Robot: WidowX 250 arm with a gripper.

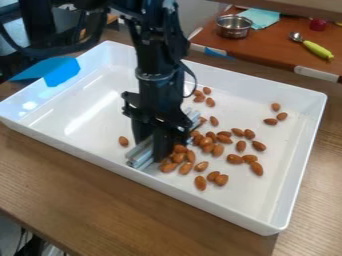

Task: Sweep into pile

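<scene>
1. Camera view: almonds (256, 168), more than thirty, lie inside one white tray (304, 130); overlaps in the pile and the arm leave the exact total uncertain.
2. Most of them gather in a loose heap just right of the bar in the picture, some against it and some overlapping. Others spread singly and in twos and threes to the right.
3. Four sit near one another beyond the heap, by the arm. Three form a group near the tray's right wall.
4. One lone almond (123, 141) lies left of the bar, apart from the rest.
5. One black pincer (149, 151) hangs over the tray, closed around a silver ribbed bar (140, 156), one finger on either side. The bar slants low across the tray, between the lone almond and the heap.
6. One black arm (157, 60) comes down from the top edge and covers part of the tray's far wall and floor.
7. One blue sheet (61, 72) laps over the tray's left rim.
8. The tray rests on a brown wooden table (87, 192).
9. Behind, a reddish-brown surface (267, 47) carries one metal pot (234, 26), one teal cloth (262, 17), one spoon with a yellow-green handle (317, 49) and one small red thing (318, 24).
</scene>
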